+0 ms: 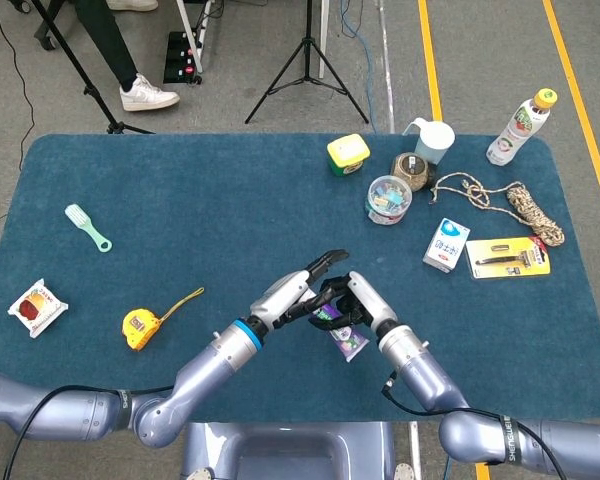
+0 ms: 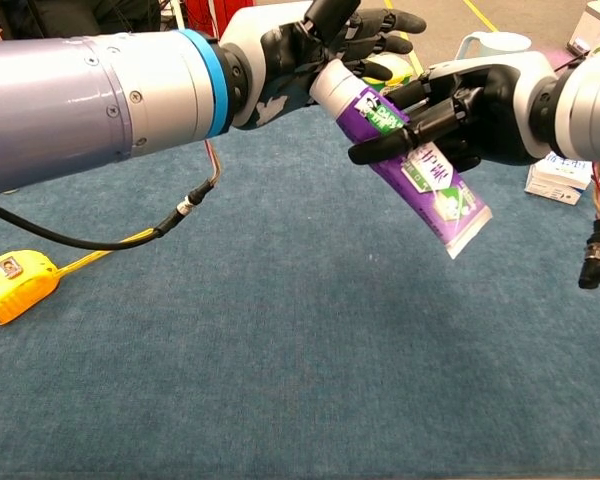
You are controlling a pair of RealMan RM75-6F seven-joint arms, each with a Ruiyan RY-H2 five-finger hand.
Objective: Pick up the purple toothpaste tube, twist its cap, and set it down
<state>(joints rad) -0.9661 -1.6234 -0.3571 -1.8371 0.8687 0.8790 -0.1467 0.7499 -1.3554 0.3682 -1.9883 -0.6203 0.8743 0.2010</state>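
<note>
Purple and white, the toothpaste tube (image 2: 410,165) hangs in the air above the blue desk (image 1: 210,220), slanted with its white cap end up toward the left and its flat crimped end down toward the right. The right robot hand (image 2: 460,110) wraps dark fingers (image 2: 405,135) across the middle of the tube and holds it. The left robot hand (image 2: 315,50) is at the cap end (image 2: 330,80), its fingers spread open beside the white cap and not gripping it. The two hands sit close together, nearly touching, with the tube spanning between them. In the head view the same pair meets near the desk's front edge, left robot hand (image 1: 305,290) and right robot hand (image 1: 365,305) on either side of the tube (image 1: 342,335). A yellow tape measure (image 2: 15,280) lies on the desk well apart to the left, and a small white carton (image 1: 446,245) sits farther back on the right.
</note>
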